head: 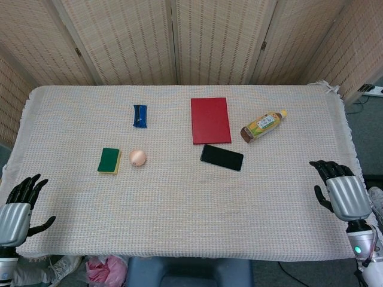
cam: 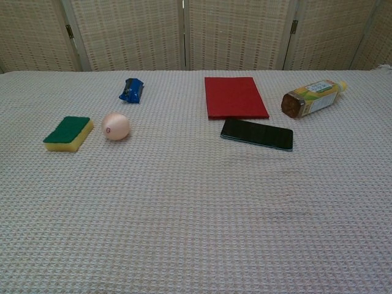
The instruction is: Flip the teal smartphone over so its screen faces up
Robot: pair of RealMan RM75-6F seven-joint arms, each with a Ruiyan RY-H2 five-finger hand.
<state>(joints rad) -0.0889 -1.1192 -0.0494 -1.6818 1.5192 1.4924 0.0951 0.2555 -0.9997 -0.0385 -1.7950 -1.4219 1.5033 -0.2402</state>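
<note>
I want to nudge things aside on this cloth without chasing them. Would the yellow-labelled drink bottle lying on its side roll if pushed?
Probably not. The yellow-labelled plastic drink bottle lies on its side, but its body is squarish with flat sides, so a push across its length would likely slide or tip it. The woven tablecloth looks textured and may slow it. It looks filled, so it is probably fairly heavy for its size.

A staged indoor test setup is suggested by a tabletop (head: 179,239) draped in a beige woven cloth, closed in behind by folding woven screens (head: 131,36), with a power strip (head: 372,89) seen on the grey floor (head: 365,137) beside it.
</note>
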